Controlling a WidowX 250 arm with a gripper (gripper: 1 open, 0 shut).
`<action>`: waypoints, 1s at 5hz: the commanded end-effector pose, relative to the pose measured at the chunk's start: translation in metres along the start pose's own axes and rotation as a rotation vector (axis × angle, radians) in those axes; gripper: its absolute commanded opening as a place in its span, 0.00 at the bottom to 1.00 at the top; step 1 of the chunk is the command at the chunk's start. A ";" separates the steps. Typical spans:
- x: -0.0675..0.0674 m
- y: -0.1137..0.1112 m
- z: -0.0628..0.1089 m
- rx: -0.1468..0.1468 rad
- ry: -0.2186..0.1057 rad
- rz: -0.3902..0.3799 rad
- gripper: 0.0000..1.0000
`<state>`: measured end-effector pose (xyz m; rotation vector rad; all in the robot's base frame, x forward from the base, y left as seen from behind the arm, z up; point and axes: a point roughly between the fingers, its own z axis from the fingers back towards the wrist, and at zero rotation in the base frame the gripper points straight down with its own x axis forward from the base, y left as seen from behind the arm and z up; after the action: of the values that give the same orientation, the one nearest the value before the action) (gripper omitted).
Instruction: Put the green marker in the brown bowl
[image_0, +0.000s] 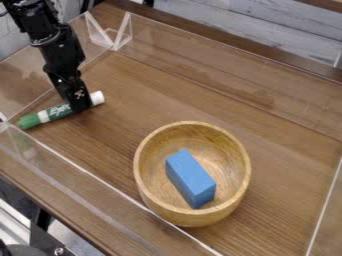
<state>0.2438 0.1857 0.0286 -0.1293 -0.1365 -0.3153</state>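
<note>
The green marker lies flat on the wooden table at the left, dark green cap toward the lower left, white end toward the right. My gripper hangs straight down over the marker's right half, its black fingers open and straddling the barrel, tips at or just above the table. The brown bowl sits at the lower middle right, well apart from the gripper, and a blue rectangular block lies inside it.
Clear plastic walls ring the table on all sides, with a low front wall close to the marker's cap. A small clear triangular stand is at the back left behind the arm.
</note>
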 end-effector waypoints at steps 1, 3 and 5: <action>0.007 0.006 0.015 0.042 -0.028 0.011 0.00; 0.013 -0.006 0.021 0.025 -0.025 0.029 0.00; 0.021 -0.020 0.028 0.007 -0.022 0.041 0.00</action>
<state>0.2479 0.1618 0.0429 -0.1753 -0.1130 -0.2644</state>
